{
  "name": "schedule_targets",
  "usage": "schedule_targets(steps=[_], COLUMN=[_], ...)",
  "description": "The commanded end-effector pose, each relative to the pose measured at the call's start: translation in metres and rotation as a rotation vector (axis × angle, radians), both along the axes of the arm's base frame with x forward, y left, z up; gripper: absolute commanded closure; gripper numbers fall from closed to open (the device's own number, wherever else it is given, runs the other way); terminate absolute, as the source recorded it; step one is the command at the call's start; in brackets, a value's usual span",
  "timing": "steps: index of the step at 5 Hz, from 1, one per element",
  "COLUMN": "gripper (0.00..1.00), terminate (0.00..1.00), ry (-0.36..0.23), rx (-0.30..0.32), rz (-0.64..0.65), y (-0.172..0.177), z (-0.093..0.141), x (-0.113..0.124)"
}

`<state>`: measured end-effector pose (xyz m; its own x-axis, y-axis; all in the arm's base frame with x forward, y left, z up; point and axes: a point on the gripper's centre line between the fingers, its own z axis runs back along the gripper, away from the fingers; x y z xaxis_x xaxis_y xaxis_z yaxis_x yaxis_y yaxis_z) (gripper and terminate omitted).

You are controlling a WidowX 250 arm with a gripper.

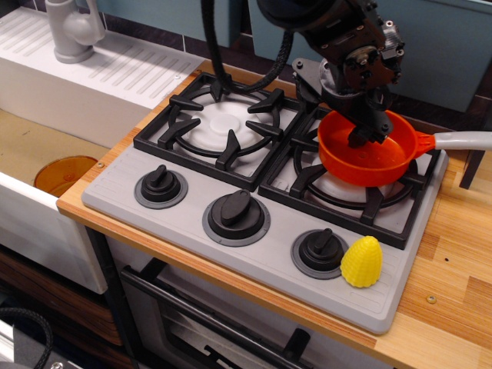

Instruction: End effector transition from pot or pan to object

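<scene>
The small orange saucepan [367,163] sits on the right burner grate, its light grey handle [461,141] pointing right. My bulky black gripper [358,127] hangs over the pan's far rim. One finger [364,132] reaches down inside the pan and the other is hidden behind the rim. I cannot tell whether the jaws clamp the rim. The yellow ridged dome toy [361,262] stands upright on the grey stove front at the right, next to the right-hand knob [320,250]. It is well in front of and below the gripper.
The grey toy stove [254,257] has two black burner grates and three black knobs. The left burner [224,127] is bare. A sink at the left holds a translucent orange dish [64,174]. A grey faucet [73,31] stands at the back left. The wooden counter [453,269] extends right.
</scene>
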<state>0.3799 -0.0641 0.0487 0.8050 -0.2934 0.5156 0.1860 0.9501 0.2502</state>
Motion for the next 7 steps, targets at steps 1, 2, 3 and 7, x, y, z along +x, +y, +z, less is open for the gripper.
schedule_targets(steps=[1,2,3,7], gripper=[0.00,0.00,0.00,0.00], terminate=[0.00,0.00,0.00,0.00], ry=[0.000,0.031,0.058,0.121], rx=[0.000,-0.005,0.009,0.078], rz=[0.000,0.006,0.006,0.036], y=[0.000,-0.003,-0.006,-0.029], z=[0.000,0.019,0.039,0.110], x=[0.000,0.000,0.000,-0.032])
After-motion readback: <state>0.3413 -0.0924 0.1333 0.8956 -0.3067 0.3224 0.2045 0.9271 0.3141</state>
